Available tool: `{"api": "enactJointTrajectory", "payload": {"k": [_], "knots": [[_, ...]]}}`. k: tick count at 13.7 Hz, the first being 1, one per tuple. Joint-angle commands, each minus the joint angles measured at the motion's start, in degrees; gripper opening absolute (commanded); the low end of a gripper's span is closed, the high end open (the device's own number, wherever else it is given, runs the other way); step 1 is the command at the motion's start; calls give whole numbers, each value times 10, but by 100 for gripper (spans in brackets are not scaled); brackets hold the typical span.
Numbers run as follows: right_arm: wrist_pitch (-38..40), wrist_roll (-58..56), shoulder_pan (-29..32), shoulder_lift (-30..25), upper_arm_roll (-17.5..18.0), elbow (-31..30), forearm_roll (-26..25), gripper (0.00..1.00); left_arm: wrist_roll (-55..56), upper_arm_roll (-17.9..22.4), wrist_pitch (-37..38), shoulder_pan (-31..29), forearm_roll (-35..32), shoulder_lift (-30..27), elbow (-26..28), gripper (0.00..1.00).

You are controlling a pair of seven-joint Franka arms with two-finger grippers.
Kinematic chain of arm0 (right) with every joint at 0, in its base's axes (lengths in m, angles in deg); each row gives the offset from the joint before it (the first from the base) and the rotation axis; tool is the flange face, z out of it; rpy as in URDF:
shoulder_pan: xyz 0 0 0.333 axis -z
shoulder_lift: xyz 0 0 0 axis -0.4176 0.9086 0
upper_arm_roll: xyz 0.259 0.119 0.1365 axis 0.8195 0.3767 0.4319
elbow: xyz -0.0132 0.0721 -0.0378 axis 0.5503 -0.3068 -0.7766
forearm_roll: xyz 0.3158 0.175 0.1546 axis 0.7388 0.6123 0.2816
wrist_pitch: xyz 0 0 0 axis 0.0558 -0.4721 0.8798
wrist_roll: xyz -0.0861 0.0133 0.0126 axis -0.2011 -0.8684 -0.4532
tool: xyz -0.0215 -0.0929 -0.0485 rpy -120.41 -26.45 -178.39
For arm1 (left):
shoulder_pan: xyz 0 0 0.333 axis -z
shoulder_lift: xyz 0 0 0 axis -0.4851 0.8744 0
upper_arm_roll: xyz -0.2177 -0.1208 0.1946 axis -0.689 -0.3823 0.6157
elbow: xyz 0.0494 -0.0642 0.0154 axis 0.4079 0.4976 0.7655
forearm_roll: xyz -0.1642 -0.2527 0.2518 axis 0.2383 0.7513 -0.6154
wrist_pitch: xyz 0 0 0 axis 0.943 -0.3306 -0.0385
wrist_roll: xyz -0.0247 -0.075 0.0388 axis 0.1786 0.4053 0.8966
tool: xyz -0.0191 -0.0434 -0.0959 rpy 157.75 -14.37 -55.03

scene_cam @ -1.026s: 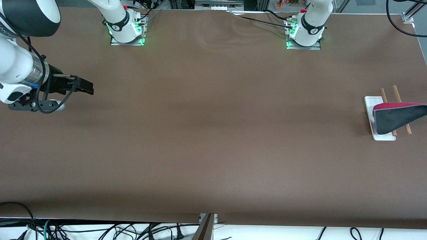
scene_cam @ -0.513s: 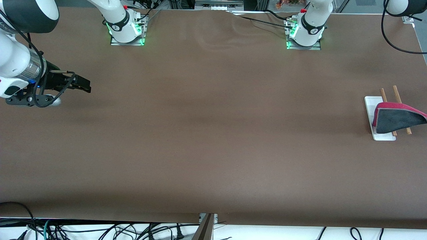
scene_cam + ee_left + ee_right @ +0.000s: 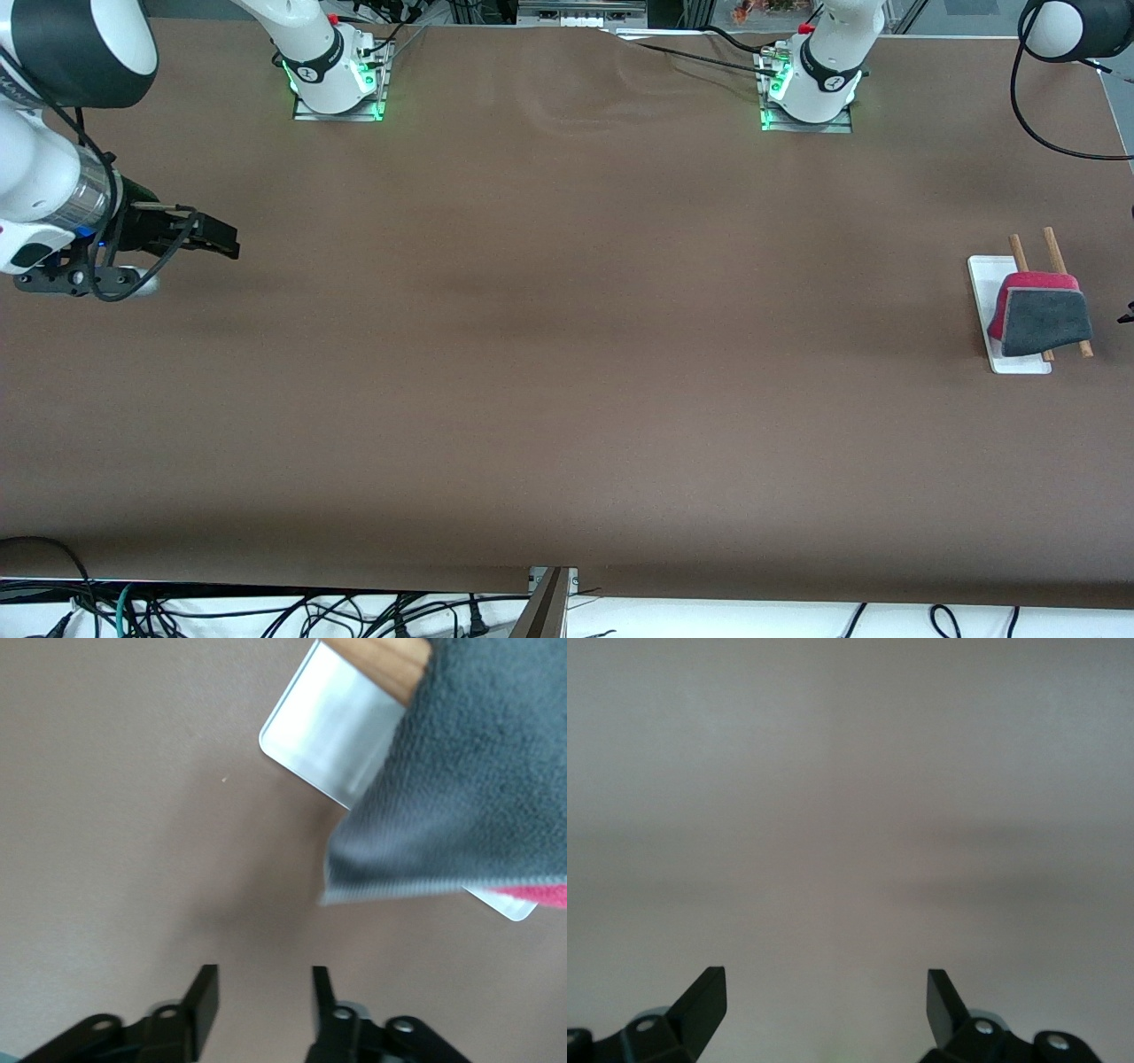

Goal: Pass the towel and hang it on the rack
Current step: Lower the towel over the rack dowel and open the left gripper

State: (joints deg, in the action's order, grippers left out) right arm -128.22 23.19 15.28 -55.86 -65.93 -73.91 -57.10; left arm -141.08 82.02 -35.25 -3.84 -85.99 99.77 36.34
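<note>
Both grippers hold nothing: your left gripper (image 3: 259, 1001) stands parted beside the pink-and-grey cloth towel (image 3: 1042, 315) draped on the white-based wooden-rod rack (image 3: 994, 301); your right gripper (image 3: 220, 239) waits wide over bare brown table (image 3: 567, 354).

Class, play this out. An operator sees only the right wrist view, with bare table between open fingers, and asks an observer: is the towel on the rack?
Observer: Yes. The towel is draped over the rack at the left arm's end of the table.
Operator: Is the left gripper holding it?
Observer: No. The left gripper is open with nothing between its fingers, and it is clear of the towel.
Operator: Where is my gripper?
Observer: The right gripper hangs over bare table at the right arm's end, where that arm waits.
</note>
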Motion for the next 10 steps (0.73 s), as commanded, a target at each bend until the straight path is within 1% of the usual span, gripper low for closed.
{"api": "enactJointTrajectory", "payload": {"k": [1,2,3,5,8,10], "knots": [[-6,-53,24,12,-1,10,15,100,-6,-10,34,3,-1,-29,-13,100],[-4,-49,21,9,0,10,15,100,-5,-18,63,8,13,-47,-13,100],[-3,-42,20,7,1,10,15,100,-4,-17,90,19,20,-72,-13,100],[4,-14,19,5,3,8,15,100,3,-19,121,45,21,-129,-11,100],[4,54,18,-4,30,1,3,100,88,-22,230,106,24,-192,-13,100],[4,52,18,-3,29,5,3,100,170,-23,284,154,33,-226,-14,100]]}}
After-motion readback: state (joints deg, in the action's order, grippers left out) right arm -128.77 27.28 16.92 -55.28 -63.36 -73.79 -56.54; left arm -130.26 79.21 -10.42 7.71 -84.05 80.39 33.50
